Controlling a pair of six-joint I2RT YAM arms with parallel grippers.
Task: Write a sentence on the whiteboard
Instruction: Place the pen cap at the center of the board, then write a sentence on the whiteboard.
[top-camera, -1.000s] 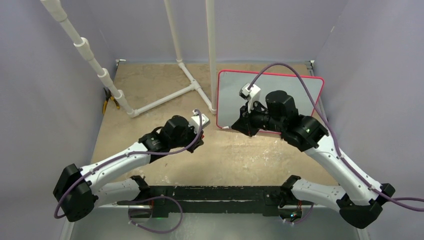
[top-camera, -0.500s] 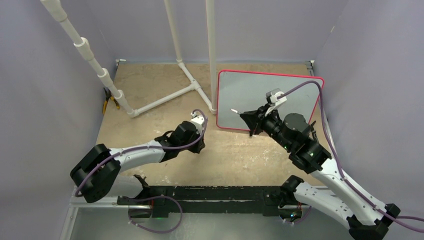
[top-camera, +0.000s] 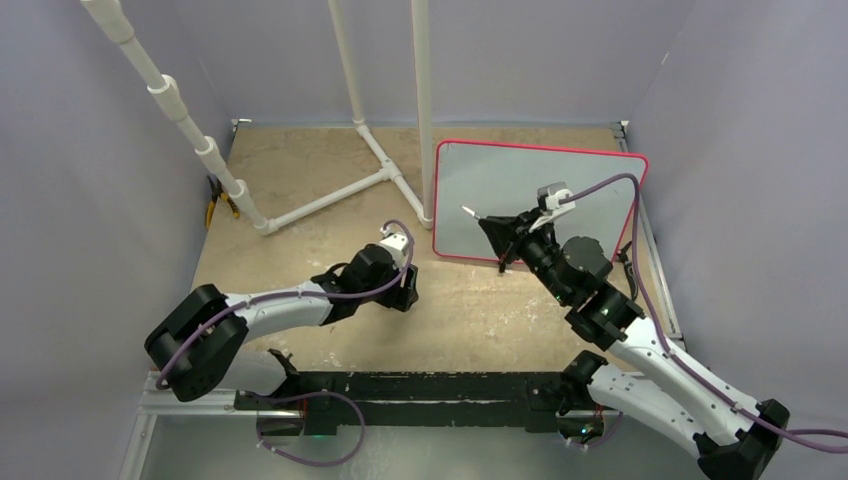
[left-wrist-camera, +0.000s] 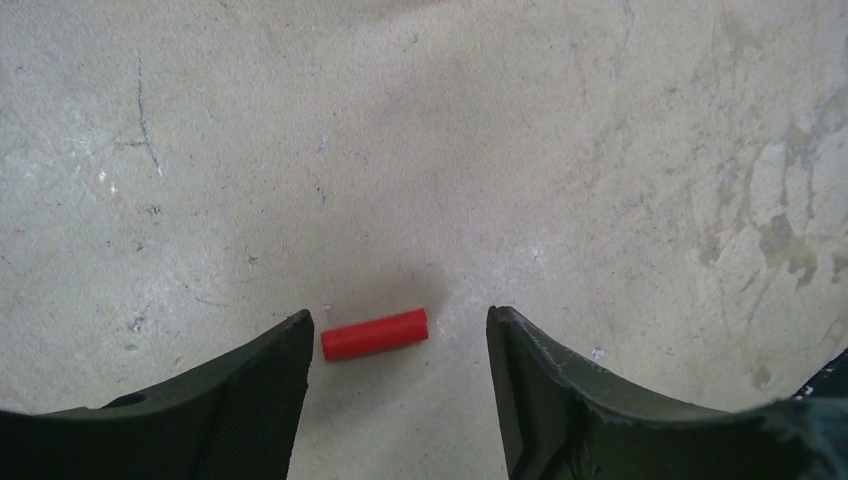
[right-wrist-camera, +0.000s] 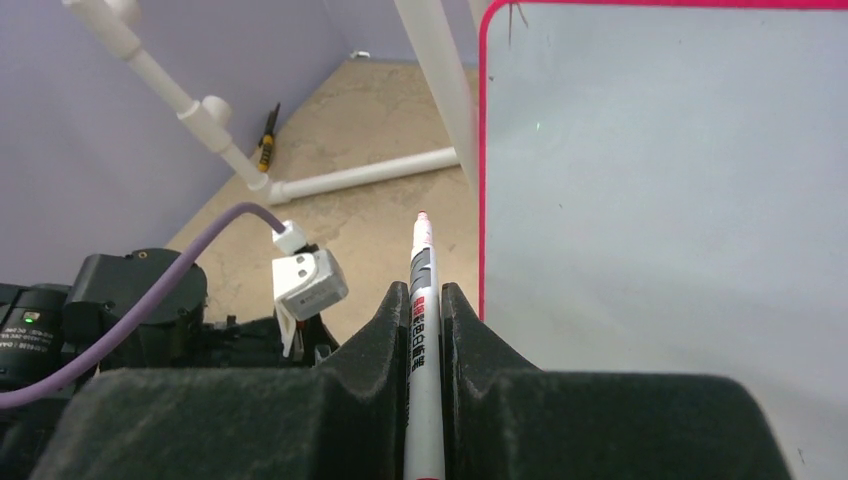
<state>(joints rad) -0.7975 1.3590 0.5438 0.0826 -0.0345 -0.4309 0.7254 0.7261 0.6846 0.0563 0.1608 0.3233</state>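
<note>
- The whiteboard (top-camera: 480, 180) takes up the far right corner of the desk (top-camera: 300, 160), and an upright white pipe (top-camera: 423, 110) stands just beside its left edge.
- A white pipe frame (top-camera: 330, 200) crosses the far left part.
- The right hand (right-wrist-camera: 425, 300), clamped on a marker (right-wrist-camera: 421, 260), hangs over the whiteboard's near left corner.
- The middle near strip lies open, apart from a red cap (left-wrist-camera: 375, 334) between the spread fingers of the left hand (top-camera: 406, 288).
</note>
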